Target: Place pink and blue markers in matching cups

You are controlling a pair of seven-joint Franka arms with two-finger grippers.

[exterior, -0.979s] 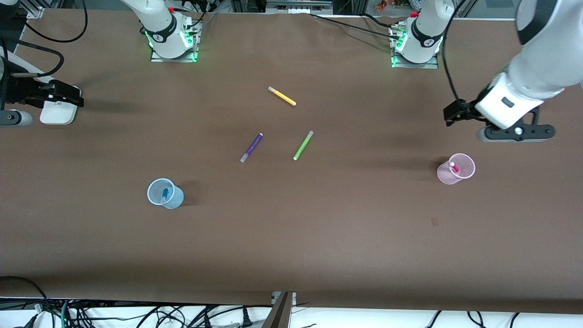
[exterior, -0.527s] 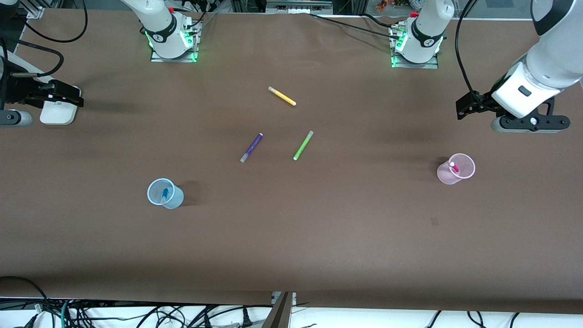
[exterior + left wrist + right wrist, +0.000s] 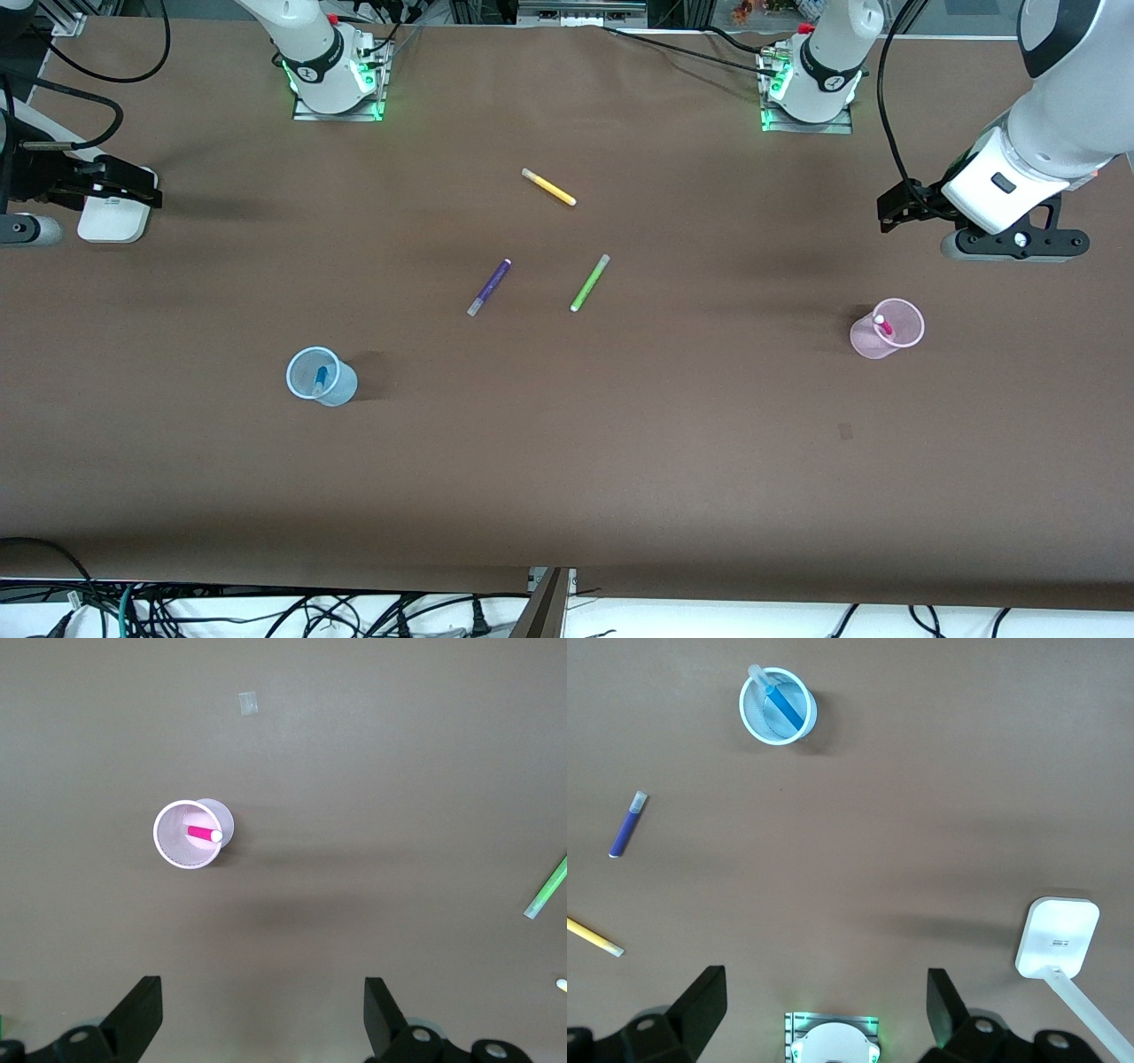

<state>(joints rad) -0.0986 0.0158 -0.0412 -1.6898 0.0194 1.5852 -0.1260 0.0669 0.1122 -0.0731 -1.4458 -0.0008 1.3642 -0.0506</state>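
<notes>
Above table, left gripper (image 3: 257, 1028) shifted

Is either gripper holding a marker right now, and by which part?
Nothing is held. Left gripper and right gripper are both open and empty; the pink marker and blue marker sit in their cups.

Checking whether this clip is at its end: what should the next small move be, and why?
Probably none beyond parking both arms. The pink marker stands in the pink cup, the blue marker in the blue cup. The left gripper and right gripper are open, holding nothing.
</notes>
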